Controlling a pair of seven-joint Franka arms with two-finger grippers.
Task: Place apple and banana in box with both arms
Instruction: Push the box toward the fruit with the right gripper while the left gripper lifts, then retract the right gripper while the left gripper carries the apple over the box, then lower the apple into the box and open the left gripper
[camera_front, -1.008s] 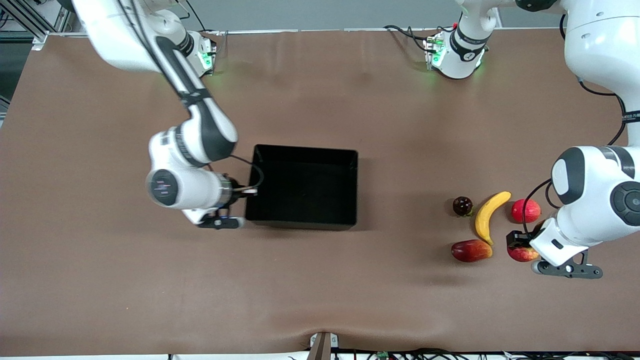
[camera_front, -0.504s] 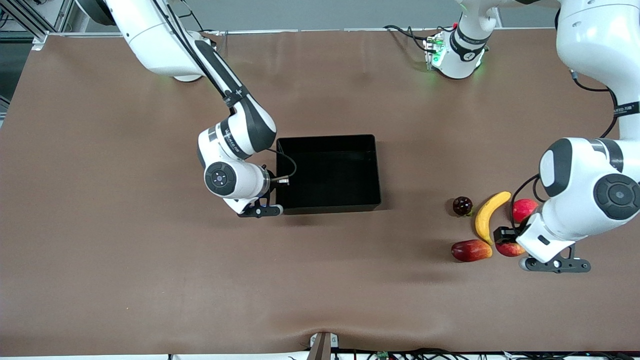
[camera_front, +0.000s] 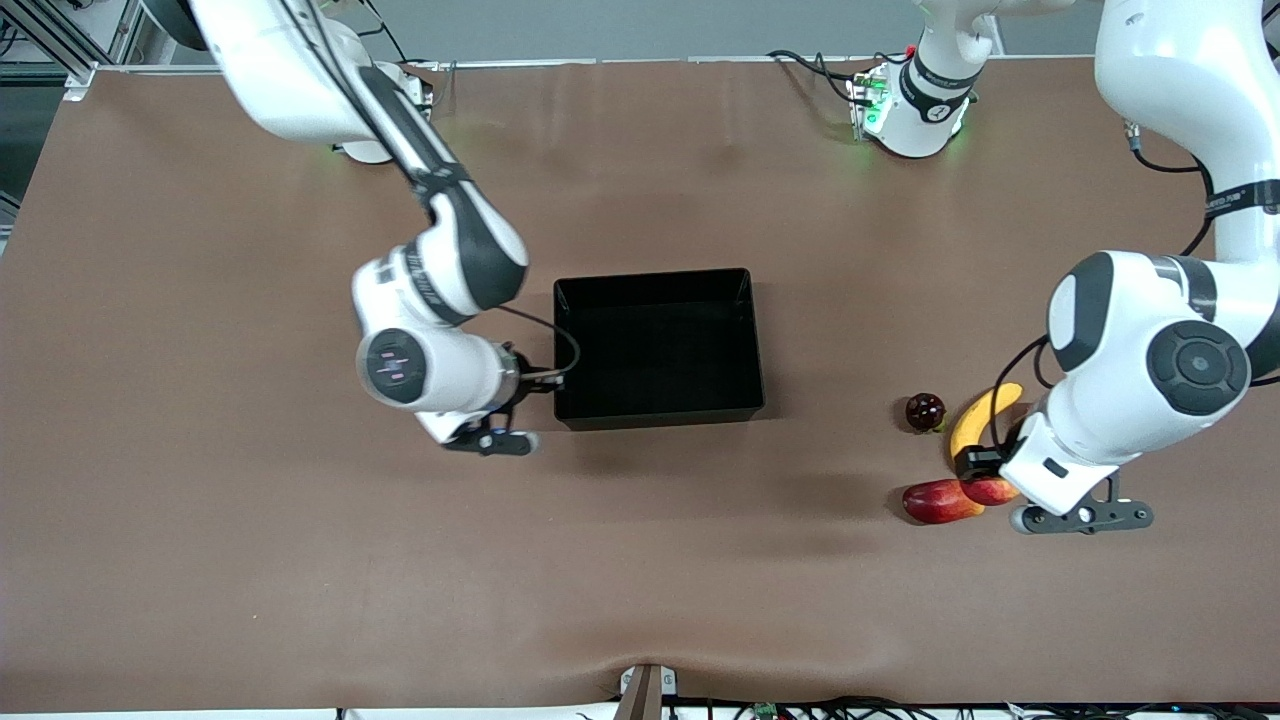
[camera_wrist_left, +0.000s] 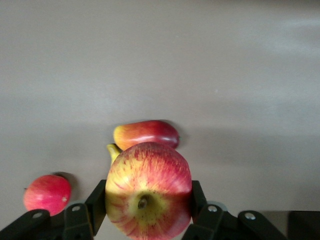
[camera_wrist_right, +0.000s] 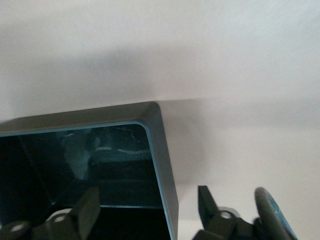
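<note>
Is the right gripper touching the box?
Apart. In the right wrist view, the right gripper's open fingers straddle the box wall with gaps either side.

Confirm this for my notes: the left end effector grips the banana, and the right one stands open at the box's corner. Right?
Not quite. The left end effector grips the apple, not the banana, as the left wrist view shows. The right end effector does stand open at the corner of the box.
</note>
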